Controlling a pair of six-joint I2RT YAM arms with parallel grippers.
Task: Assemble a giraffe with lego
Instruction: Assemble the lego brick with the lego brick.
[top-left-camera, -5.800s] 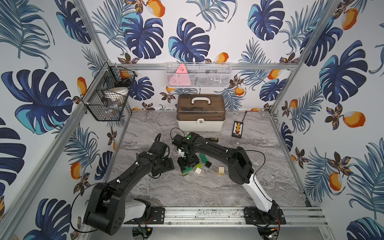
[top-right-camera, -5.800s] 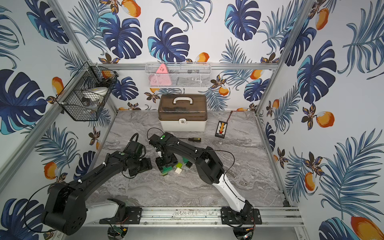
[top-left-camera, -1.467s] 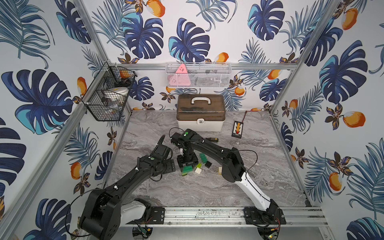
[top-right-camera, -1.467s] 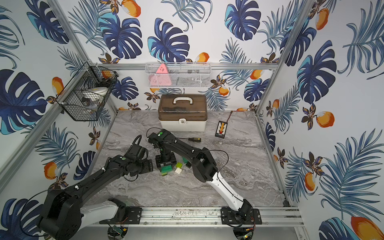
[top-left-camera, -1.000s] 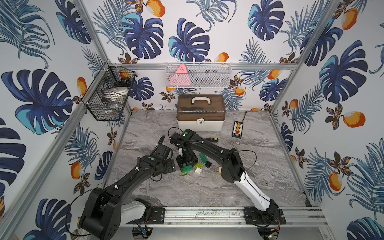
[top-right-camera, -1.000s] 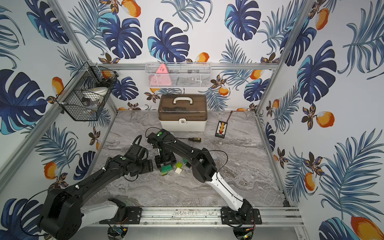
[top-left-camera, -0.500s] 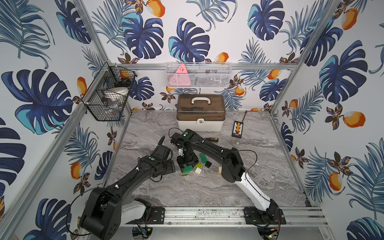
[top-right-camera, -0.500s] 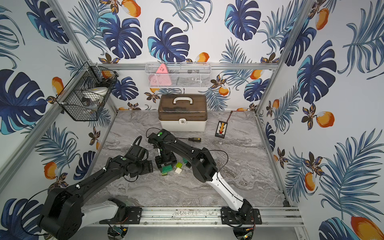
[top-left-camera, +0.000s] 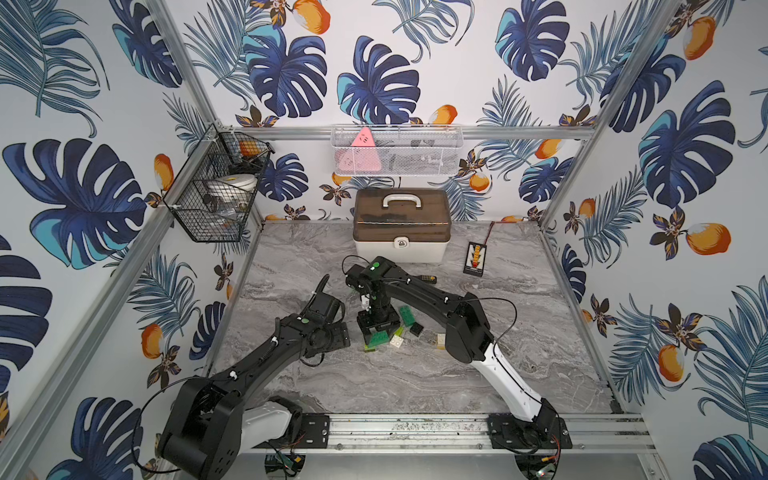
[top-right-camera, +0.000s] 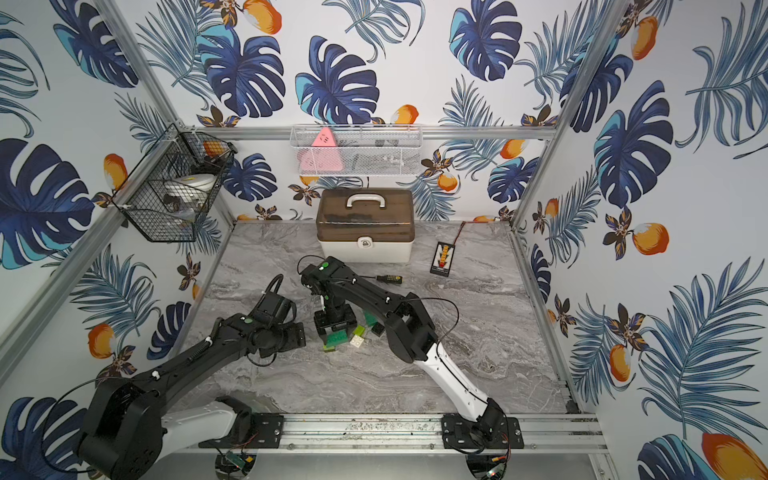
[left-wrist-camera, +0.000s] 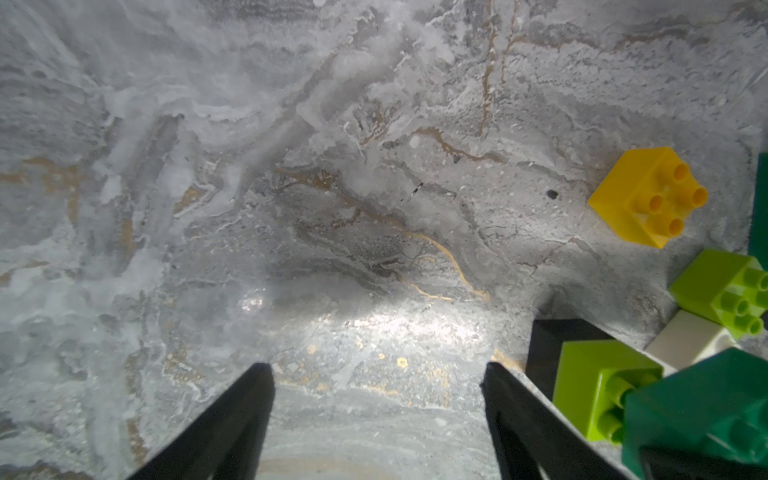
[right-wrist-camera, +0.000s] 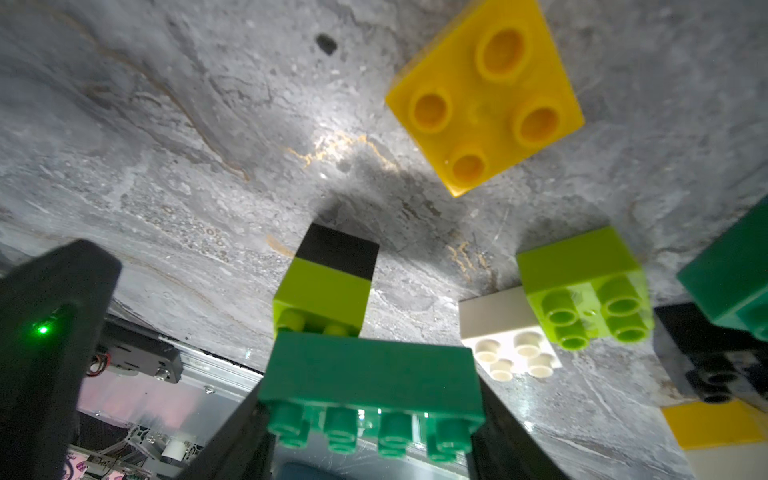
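The giraffe (right-wrist-camera: 328, 286), so far a lime brick on a black one, stands mid-surface (top-left-camera: 415, 374). A long dark green brick (right-wrist-camera: 370, 374) rests on its studs, clamped between the fingers of the right tool (top-left-camera: 376, 330), whose arm folds at the elbow with the wrist pointing straight down. The left tool (left-wrist-camera: 378, 374) hovers low just beside it with fingers apart and arm stretched forward, and loose lego (right-wrist-camera: 582, 286) in yellow, lime, white and black lies close by.
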